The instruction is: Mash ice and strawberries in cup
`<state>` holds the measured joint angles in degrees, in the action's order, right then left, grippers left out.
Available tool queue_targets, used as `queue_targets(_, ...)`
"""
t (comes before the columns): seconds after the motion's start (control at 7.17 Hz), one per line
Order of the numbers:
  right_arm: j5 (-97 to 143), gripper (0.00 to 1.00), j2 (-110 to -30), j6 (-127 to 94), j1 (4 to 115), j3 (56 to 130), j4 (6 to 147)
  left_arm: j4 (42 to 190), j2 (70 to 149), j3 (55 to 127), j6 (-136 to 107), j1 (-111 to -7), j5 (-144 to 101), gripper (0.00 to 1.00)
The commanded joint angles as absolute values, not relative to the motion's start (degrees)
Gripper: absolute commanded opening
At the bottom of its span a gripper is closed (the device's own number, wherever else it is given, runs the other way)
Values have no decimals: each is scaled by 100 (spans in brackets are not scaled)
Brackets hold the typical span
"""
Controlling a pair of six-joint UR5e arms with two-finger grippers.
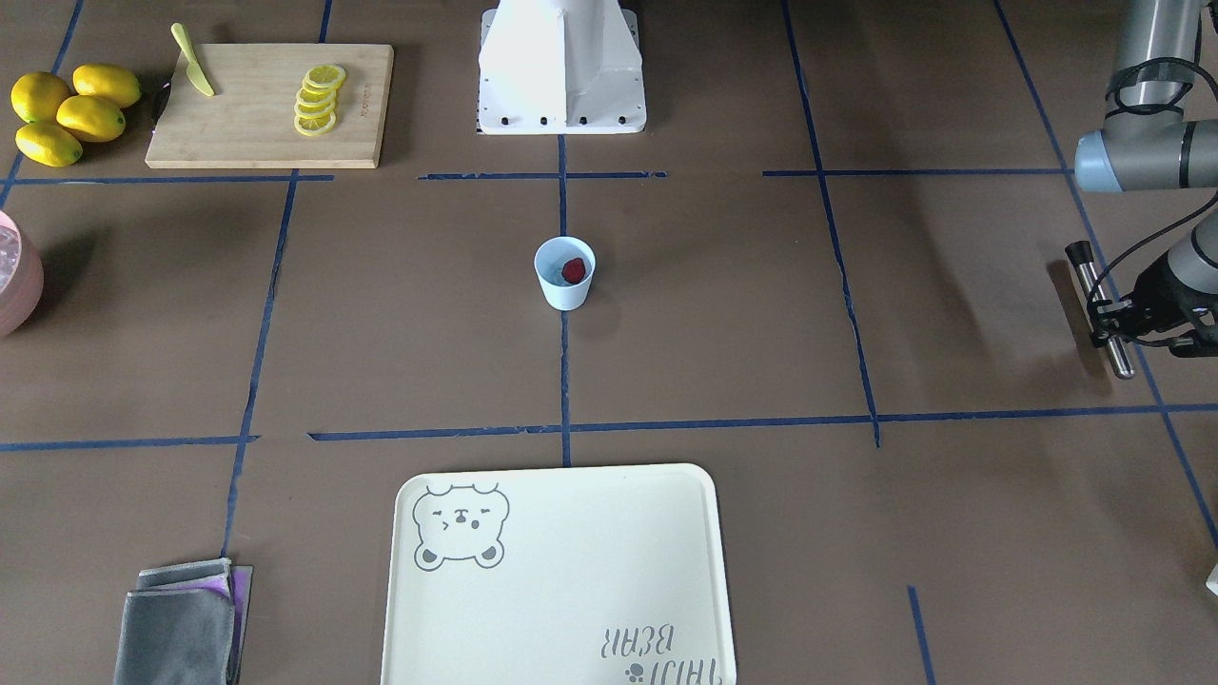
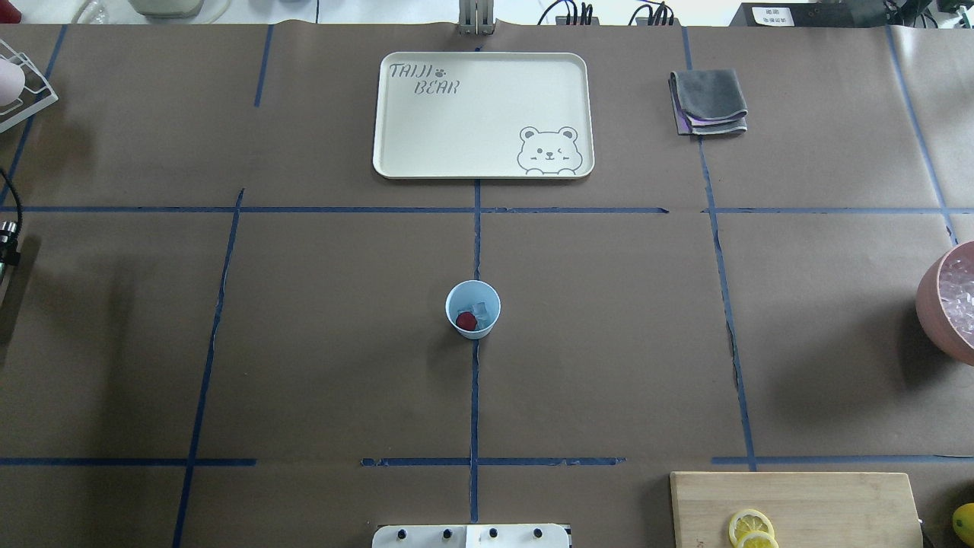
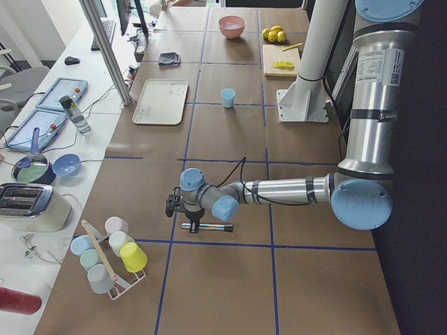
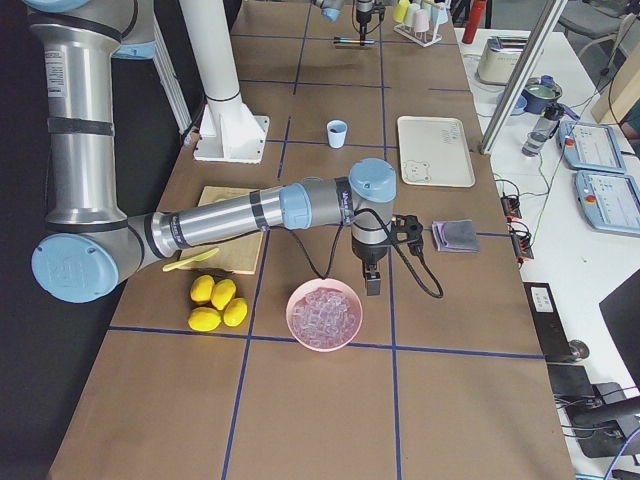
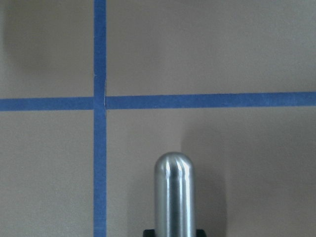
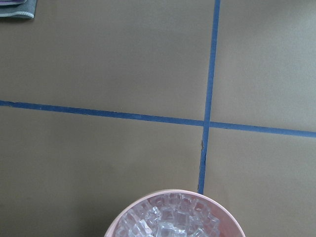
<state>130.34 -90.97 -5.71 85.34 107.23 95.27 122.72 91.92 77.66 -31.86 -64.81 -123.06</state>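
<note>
The light blue cup (image 1: pixel 563 293) (image 2: pixel 487 327) stands upright at the table's centre, on the blue tape line. Inside it lie a dark red strawberry (image 1: pixel 573 270) (image 2: pixel 466 320) and clear ice (image 2: pixel 480 310). My left gripper (image 1: pixel 1106 312) (image 3: pixel 187 213) is far off at the table's left end, shut on a metal masher rod (image 1: pixel 1099 309) (image 5: pixel 174 192) held low over the table. My right gripper (image 4: pixel 372 282) hangs beside a pink bowl of ice cubes (image 4: pixel 323 315) (image 6: pixel 173 219). The gripper is open.
A cream bear tray (image 2: pixel 426 137) lies beyond the cup, with a folded grey cloth (image 2: pixel 709 103) to its right. A cutting board (image 1: pixel 247 114) holds lemon slices (image 1: pixel 319 100) and a yellow knife (image 1: pixel 193 62), lemons (image 1: pixel 71 114) beside it. A cup rack (image 3: pixel 108 255) stands near my left gripper.
</note>
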Motion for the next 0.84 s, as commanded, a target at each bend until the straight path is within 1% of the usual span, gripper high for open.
queue_targets(0.0,13034,99,-9097,-571,8534,10714,9527,12234,9193,7743,-3182,-6478,-12305,9)
queue_targets(0.14,13034,99,-9097,-571,8534,10723,9527,12234,9193,7717,-3190,-6478,-12305,16)
queue_targets(0.28,13034,99,-9097,-571,8534,10723,9527,12234,9193,7717,-3182,-6478,-12305,30)
queue_targets(0.56,13034,99,-9097,-571,8534,10723,9536,12252,9193,7717,-3182,-6469,-12305,54)
queue_targets(0.7,13034,99,-9097,-571,8534,10723,9527,12261,9193,7717,-3182,-6469,-12287,71)
